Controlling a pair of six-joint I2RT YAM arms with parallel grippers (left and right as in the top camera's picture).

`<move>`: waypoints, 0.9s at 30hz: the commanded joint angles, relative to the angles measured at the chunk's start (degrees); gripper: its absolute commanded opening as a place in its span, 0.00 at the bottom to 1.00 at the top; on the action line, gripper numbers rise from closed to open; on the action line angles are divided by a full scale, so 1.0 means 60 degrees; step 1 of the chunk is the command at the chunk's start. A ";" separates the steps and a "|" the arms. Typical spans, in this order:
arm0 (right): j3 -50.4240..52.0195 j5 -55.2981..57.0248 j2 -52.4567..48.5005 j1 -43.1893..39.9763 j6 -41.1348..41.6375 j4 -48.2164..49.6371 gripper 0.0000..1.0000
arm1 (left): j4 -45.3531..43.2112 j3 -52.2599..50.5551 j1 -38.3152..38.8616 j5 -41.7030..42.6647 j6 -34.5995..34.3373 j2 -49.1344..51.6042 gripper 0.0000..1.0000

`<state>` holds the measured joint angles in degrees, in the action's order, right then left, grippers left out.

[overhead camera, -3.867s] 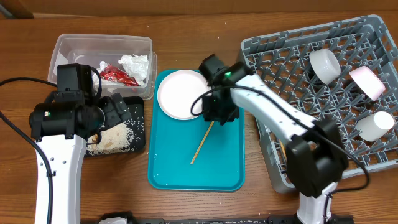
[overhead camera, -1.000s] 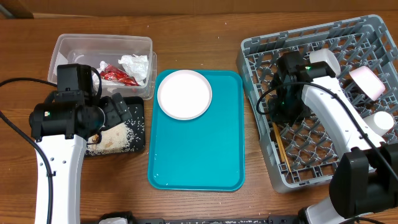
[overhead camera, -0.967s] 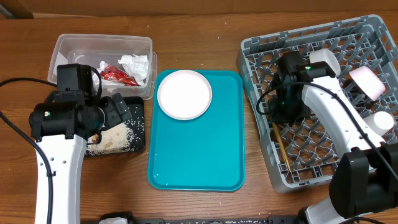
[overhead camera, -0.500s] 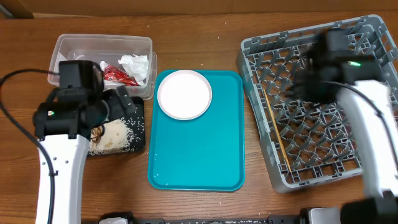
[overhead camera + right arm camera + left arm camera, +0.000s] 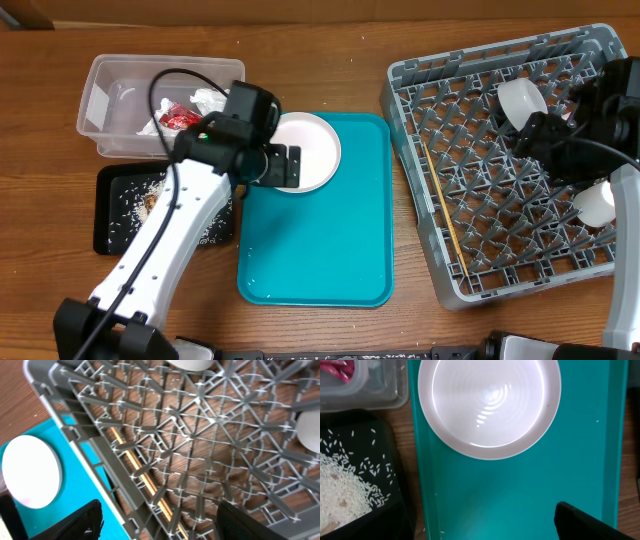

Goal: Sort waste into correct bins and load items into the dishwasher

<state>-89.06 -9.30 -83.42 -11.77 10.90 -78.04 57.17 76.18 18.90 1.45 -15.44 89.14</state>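
The white plate (image 5: 305,148) lies at the far end of the teal tray (image 5: 330,250). My left gripper (image 5: 285,166) hovers open over the plate's left rim; its wrist view shows the plate (image 5: 489,405) ahead and both fingers. A pair of chopsticks (image 5: 440,210) lies in the grey dishwasher rack (image 5: 470,285), near its left wall. My right gripper (image 5: 538,136) stands open and empty above the rack, with the chopsticks (image 5: 145,480) below it. The clear tub (image 5: 120,140) holds a red wrapper (image 5: 176,118) and a napkin (image 5: 206,98). The black tray (image 5: 112,230) holds rice.
Two white cups (image 5: 520,100) (image 5: 600,205) stand in the rack's right half. The rice pile (image 5: 340,492) and black tray sit just left of the teal tray's rim (image 5: 417,485). Bare wooden table (image 5: 330,50) surrounds the containers.
My right gripper let go of the chopsticks in the rack, opened and drew back to the right. My left arm swung from the black tray to over the plate.
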 commanded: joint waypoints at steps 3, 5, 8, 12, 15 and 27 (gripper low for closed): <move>-0.0138 -0.0255 0.0025 0.0619 -0.0069 0.0317 0.75 | 0.0412 0.0076 -0.0222 -0.0474 -0.0080 -0.0226 0.98; -0.0138 -0.0262 0.0025 0.0922 -0.0066 0.0492 0.75 | 0.0674 0.0080 -0.0350 -0.0637 -0.0215 -0.0342 0.99; -0.0138 -0.0262 0.0015 0.1588 -0.0066 0.0933 0.76 | 0.1096 0.0080 -0.0667 -0.0816 -0.0510 -0.0579 1.00; -0.0138 -0.0259 -0.0237 0.3107 -0.0004 0.2299 0.78 | 0.1559 0.0080 -0.1654 -0.0783 -0.0863 -0.1264 1.00; -0.0135 -0.0251 -0.0834 0.4244 0.0488 0.3570 0.79 | 0.1818 0.0080 -0.2769 -0.0670 -0.0903 -0.1945 1.00; -0.0135 0.0572 -0.4481 0.6681 0.1435 0.5362 0.79 | 0.2433 0.0076 -0.4594 -0.0481 -0.0896 -0.2419 0.99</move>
<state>-89.19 -9.67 -105.43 26.83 15.62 -46.68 71.53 76.20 -8.43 -2.15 -19.77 75.00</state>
